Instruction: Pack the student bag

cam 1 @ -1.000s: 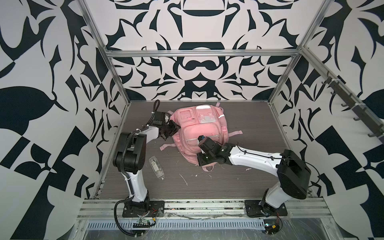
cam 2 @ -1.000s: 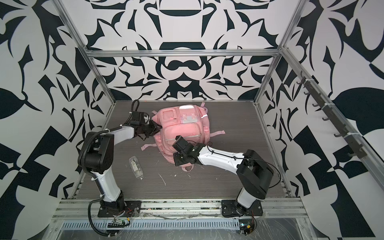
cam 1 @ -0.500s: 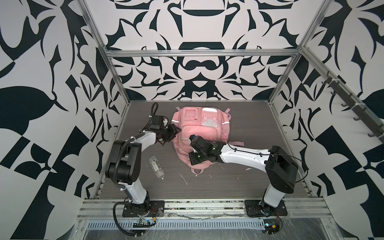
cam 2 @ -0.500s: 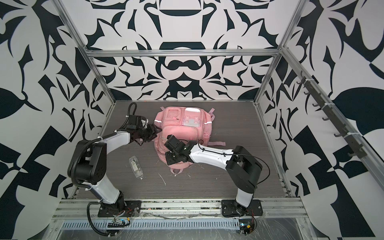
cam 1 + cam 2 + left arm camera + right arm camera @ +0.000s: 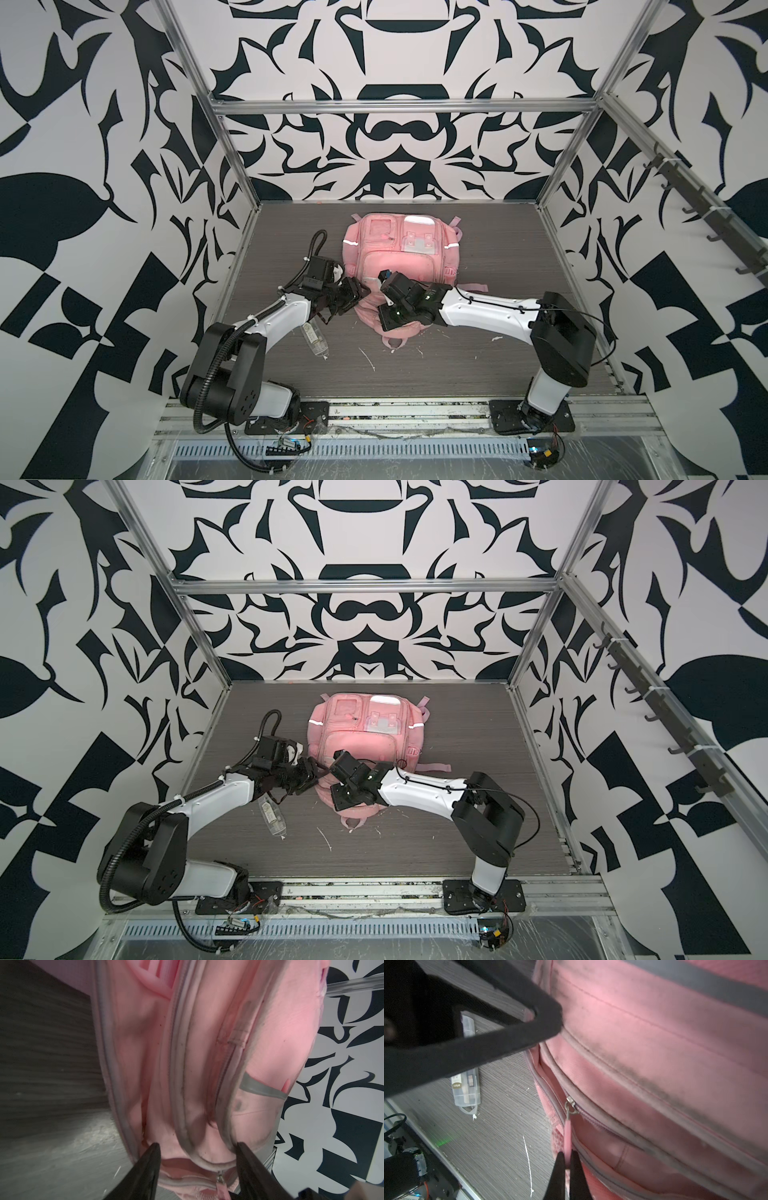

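- The student bag (image 5: 401,266) lies flat in the middle of the table (image 5: 519,257). Its front faces up and its little hanging loop points toward the robot's side.
- The right gripper (image 5: 565,1160) is pinched tight on the thin pink zip tab (image 5: 567,1136) at the near end of the bag.
- The left gripper (image 5: 197,1153) has its jaws wide apart, with the bag's rounded edge sitting between them. I can't tell if they press on the cloth.
- A clear plastic case (image 5: 314,338) lies on the table just beside the bag, partly under the left arm (my guess is that it goes inside).
- The bag looks soft and floppy, and I think it is quite light. I think a pull on the zip could drag or bunch up the whole bag.
- A good place to hold it is the thick edge right next to the zip, so the cloth stays tight.
- The tab is the right spot for pulling, but it is small and smooth, so it could slip out of the pinch.
- Beside the slider the zip looks a bit open, with darker pink showing inside.
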Robot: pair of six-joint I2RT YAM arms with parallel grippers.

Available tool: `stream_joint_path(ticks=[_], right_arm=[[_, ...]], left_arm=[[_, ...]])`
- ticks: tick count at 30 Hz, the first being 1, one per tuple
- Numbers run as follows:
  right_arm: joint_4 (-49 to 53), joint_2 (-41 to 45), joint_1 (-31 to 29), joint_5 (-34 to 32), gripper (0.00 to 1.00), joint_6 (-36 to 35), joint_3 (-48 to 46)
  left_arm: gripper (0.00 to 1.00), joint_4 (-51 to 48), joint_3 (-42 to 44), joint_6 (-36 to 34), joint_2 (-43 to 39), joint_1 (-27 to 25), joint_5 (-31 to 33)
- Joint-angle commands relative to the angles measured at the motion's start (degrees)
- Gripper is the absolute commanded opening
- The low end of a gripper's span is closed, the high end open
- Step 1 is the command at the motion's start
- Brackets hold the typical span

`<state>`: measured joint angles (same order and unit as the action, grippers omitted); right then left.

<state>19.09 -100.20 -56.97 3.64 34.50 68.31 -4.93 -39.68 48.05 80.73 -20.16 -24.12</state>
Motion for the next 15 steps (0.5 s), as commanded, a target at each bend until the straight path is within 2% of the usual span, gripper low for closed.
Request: stream_joint_path(ticks=[1,8,15], right_arm=[[-0.5,1.5,-0.3,1.3,0.0,-1.2,2.0],[-0.7,1.6,-0.3,0.9,0.0,-1.0,2.3],[1.0,2.8,-0.3,-0.6,0.0,-1.5,1.1]], left_arm=[[0.57,1.2,0.1,2.0,1.7,-2.0,0.8],[0.35,3.7,-0.4,2.6,5.0,-3.3,1.4],[0.22,3.0,-1.4,0.9,5.9,-3.0,1.9]])
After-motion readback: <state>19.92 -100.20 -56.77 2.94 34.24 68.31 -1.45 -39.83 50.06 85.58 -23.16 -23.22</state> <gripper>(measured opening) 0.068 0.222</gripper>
